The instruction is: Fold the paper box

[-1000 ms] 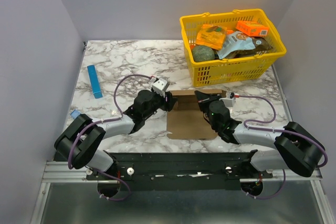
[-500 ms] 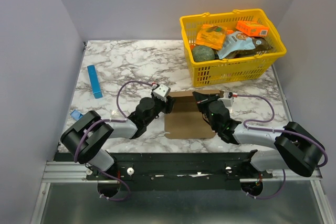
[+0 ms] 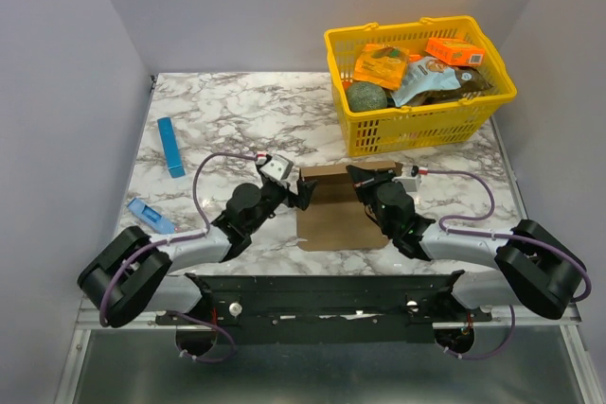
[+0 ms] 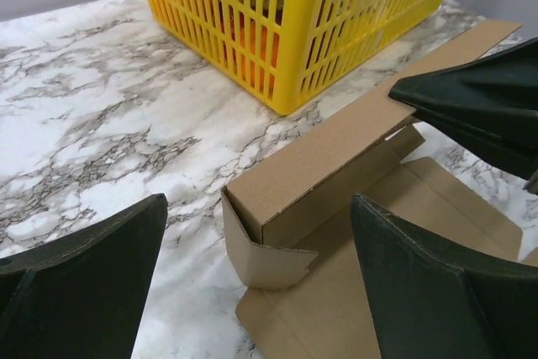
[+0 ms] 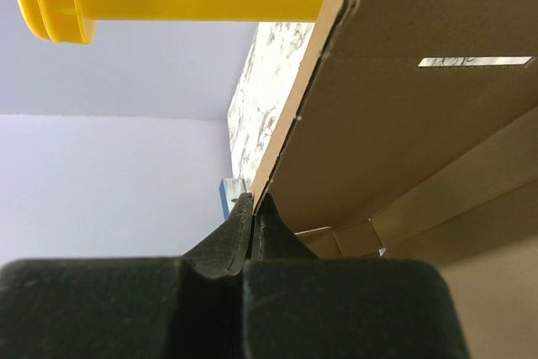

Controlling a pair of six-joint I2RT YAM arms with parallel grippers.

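The paper box (image 3: pixel 333 218) is a brown cardboard sheet lying flat between the two arms, with its far wall folded upright. In the left wrist view the upright wall (image 4: pixel 324 155) has a corner tab (image 4: pixel 267 254) bent inward. My left gripper (image 3: pixel 302 195) is open at the box's left edge, with the tab between its fingers (image 4: pixel 80 287) but not touched. My right gripper (image 3: pixel 356 177) is shut on the top edge of the upright wall (image 5: pixel 395 107); its fingertips (image 5: pixel 255 205) pinch the cardboard, and they also show in the left wrist view (image 4: pixel 483 98).
A yellow basket (image 3: pixel 421 128) with orange boxes and other packets stands just behind the box at the back right. A thin blue strip (image 3: pixel 170 147) lies at the left. A small blue object (image 3: pixel 150 216) lies near the left arm.
My left arm has drawn back and to the left, its gripper sliding a little away from the box's left edge. My right gripper keeps its hold on the wall.
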